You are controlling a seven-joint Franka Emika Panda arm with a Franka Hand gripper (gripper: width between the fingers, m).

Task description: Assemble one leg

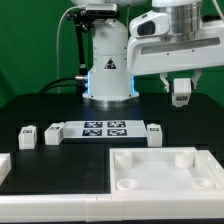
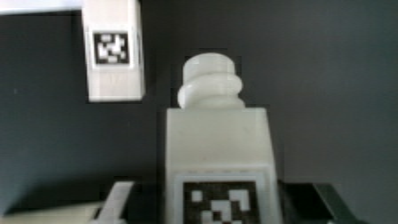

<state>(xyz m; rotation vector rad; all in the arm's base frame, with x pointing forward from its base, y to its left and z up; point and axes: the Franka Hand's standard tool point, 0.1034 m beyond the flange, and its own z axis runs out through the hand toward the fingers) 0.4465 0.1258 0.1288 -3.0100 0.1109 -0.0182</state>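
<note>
My gripper (image 1: 181, 97) is up in the air at the exterior view's right, shut on a small white leg (image 1: 181, 91) that hangs between its fingers. In the wrist view the held leg (image 2: 219, 135) fills the middle, its tag near my gripper (image 2: 219, 204) and its rounded screw end pointing away. The dark fingers (image 2: 121, 198) press on both of its sides. The large white square panel (image 1: 165, 170) with corner sockets lies at the front right, below and nearer than the gripper. The gripper is well above the table.
Three more legs lie on the black table (image 1: 60, 105): two at the left (image 1: 27, 135) (image 1: 54, 132) and one right of the marker board (image 1: 154, 133). The marker board (image 1: 104, 129) lies mid-table. One loose leg shows in the wrist view (image 2: 114, 50). The robot base (image 1: 108, 65) stands behind.
</note>
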